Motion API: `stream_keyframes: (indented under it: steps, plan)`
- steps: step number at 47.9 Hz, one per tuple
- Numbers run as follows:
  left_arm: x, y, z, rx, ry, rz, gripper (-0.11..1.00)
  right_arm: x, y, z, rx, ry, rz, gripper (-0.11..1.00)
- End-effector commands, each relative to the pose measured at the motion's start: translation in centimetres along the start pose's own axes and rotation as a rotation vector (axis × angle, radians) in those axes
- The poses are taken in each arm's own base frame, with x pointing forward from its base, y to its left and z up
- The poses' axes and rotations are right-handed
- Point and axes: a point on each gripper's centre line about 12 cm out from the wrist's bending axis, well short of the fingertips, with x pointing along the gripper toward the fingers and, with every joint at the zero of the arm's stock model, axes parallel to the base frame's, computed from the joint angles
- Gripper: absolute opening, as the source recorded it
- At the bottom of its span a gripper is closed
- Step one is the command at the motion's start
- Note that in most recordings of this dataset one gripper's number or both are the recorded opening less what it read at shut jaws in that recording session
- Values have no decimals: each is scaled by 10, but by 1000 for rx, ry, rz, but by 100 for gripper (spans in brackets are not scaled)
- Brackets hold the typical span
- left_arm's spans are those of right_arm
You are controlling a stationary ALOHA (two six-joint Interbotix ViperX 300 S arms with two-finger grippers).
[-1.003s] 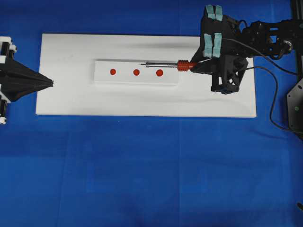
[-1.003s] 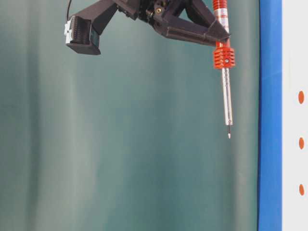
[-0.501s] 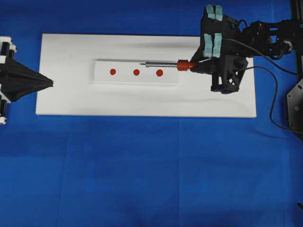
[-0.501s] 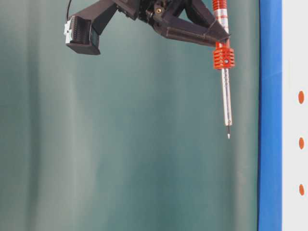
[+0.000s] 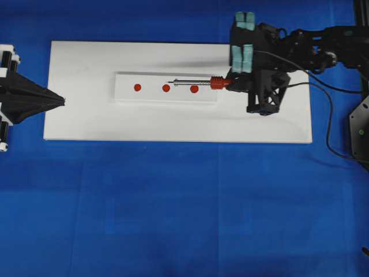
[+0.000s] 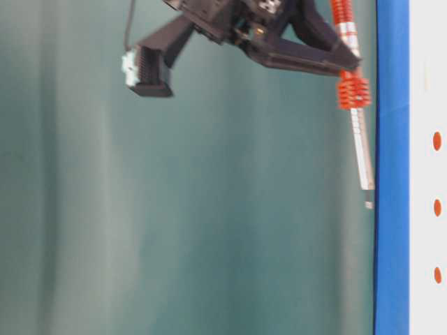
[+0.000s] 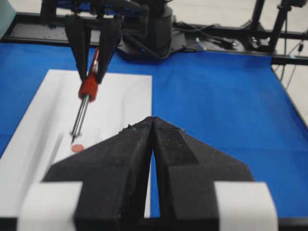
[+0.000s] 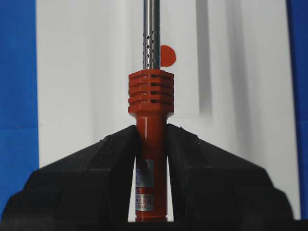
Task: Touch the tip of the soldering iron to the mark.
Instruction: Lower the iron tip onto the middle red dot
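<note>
Three red dots (image 5: 166, 88) sit in a row on a raised white strip (image 5: 124, 95), itself lying on a white board (image 5: 81, 63) over the blue worktop (image 5: 173, 202). The right pincer (image 8: 151, 139) is clamped on the red handle of the soldering iron (image 5: 199, 83), just behind the ribbed collar, with the shaft running out over the strip and the tip close above the middle dot. The left pincer (image 7: 153, 130) rests with its jaws together at the board's far end, well apart from the work.

To do this well, the descent should be slow and nearly straight, since the tip is fine and the dot small. The table-level view, rather blurred, suggests a slight slant in the shaft, so the tip will likely land ahead of the handle; aim accordingly. Contact should be light: pressing on could skid the tip off the mark or shift the strip.
</note>
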Motion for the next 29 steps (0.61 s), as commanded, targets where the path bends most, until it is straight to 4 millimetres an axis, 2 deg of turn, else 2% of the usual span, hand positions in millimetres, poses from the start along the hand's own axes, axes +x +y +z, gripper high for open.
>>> stream_keyframes:
  steps: [1, 16, 29]
  plan:
    - [2, -1, 4, 1, -14, -3, 0, 4, -1, 11, -5, -22, -4, 6]
    - [2, -1, 4, 1, -11, -3, 0, 36, -6, -1, 8, 43, -11, 6]
    - [2, -1, 4, -2, -11, -4, 0, 41, -7, -4, 10, 57, -14, 6]
